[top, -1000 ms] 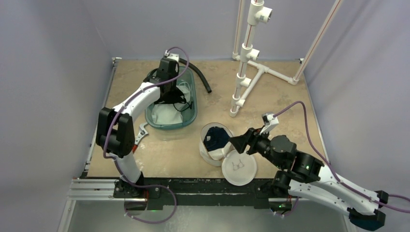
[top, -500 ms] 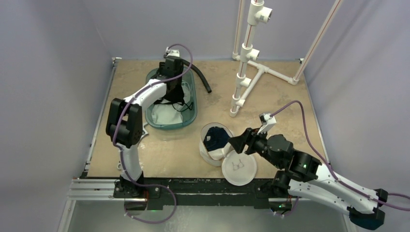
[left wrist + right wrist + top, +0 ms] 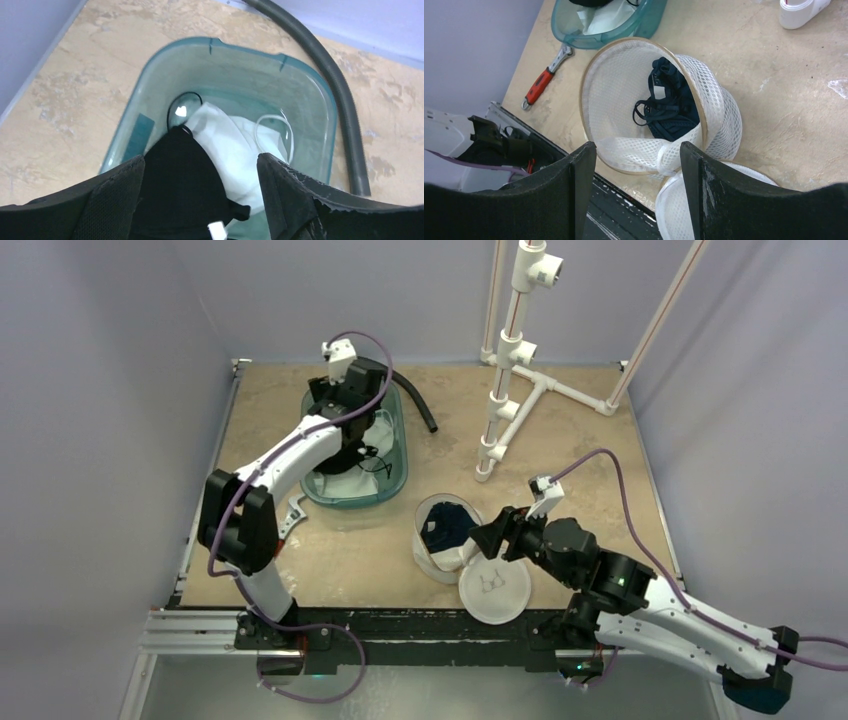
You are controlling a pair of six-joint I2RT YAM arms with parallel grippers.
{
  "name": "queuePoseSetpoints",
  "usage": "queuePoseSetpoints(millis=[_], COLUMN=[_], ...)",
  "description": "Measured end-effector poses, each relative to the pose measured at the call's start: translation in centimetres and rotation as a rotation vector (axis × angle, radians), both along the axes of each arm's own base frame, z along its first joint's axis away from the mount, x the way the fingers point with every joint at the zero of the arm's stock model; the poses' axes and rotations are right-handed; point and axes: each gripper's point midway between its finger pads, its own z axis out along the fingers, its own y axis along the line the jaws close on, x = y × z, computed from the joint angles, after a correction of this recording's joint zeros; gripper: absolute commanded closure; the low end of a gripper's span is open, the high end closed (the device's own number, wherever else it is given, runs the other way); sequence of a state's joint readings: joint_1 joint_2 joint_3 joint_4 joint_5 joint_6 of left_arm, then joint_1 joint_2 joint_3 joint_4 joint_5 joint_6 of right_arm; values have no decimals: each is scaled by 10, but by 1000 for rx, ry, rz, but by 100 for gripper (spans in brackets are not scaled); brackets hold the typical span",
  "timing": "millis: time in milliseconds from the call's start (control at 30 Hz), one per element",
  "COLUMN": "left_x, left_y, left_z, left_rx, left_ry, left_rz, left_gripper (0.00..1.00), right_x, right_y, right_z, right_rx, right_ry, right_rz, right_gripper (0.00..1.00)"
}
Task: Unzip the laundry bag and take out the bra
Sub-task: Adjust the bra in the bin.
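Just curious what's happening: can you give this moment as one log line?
left pincer: open over tub | right pincer: open by bag | bag: unzipped, dark garment inside

Bright even overhead light, soft shadows, wrist views' near edges blurred.

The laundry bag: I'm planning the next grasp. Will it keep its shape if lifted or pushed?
The laundry bag is probably light and floppy: its mesh sags in folds at the mouth. The tan rim hoop likely keeps the opening round. Drum-shaped and tilted, it may roll when nudged.
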State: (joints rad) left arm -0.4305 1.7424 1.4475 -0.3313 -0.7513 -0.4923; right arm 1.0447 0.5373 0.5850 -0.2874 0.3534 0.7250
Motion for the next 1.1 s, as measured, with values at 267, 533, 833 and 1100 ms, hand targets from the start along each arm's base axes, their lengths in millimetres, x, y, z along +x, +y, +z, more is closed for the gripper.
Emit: queuePoseSetpoints(millis=[267, 533, 833, 1100], left_x=[-18, -39, -56, -64], left_y=[-16, -12, -21, -18], left_z=[-29, -58, -62, -72], left_rx=[-18, 92, 350, 482], left_ry=[81, 237, 410, 542], left_rz=[24, -4, -255, -424], left_gripper=[17, 22, 27, 33], right_x=[0, 0, 0, 0], right_y=[0, -1, 0, 0], right_z=[-1, 0, -4, -4], right_rx=[0, 6, 2, 2], right_ry=[0, -3, -1, 0], right_rz=[0, 0, 0, 2], right_gripper=[34, 34, 34, 34])
